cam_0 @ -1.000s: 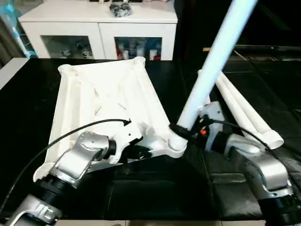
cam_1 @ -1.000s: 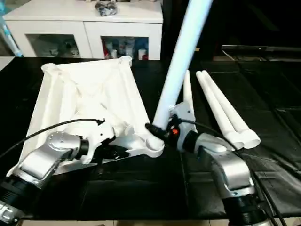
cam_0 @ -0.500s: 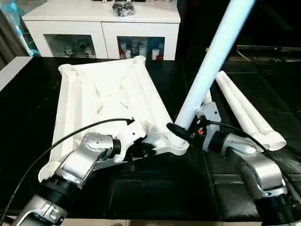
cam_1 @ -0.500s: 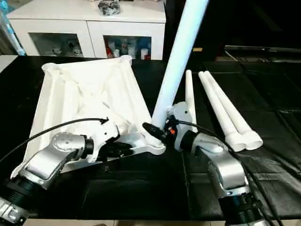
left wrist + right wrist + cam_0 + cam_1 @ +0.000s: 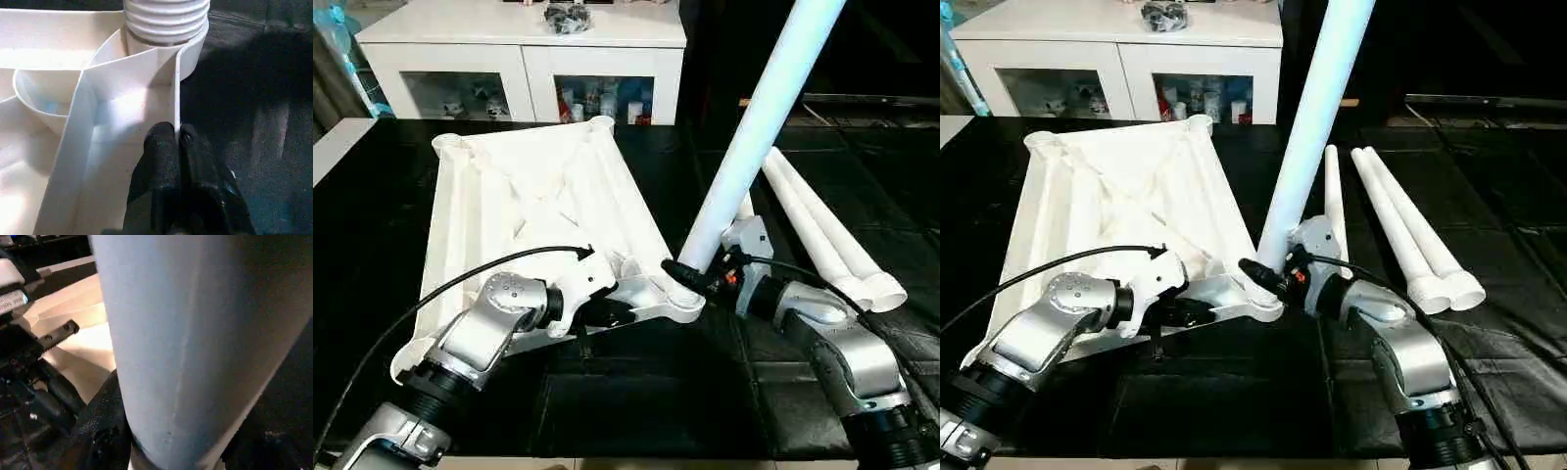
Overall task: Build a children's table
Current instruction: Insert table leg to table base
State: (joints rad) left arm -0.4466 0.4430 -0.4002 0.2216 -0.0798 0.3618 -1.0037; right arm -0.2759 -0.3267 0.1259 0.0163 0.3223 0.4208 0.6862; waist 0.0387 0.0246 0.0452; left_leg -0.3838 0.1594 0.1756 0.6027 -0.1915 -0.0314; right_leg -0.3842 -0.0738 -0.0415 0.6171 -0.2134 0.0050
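The top (image 5: 533, 211) lies underside up on the black tabletop (image 5: 636, 411), one leg (image 5: 759, 122) standing in its near corner socket (image 5: 680, 299). The right tool (image 5: 690, 277) grips that leg just above the socket. The left tool (image 5: 178, 139) is clenched on the top's thin near rim; its wrist view shows the leg's ribbed end seated in the socket. More legs (image 5: 832, 240) lie beside the top. A cabinet (image 5: 524, 54) stands behind.

Looks like a lab or demo room — a black padded work surface (image 5: 636, 411), and a white cabinet (image 5: 524, 59) with glass doors showing small bottles behind.
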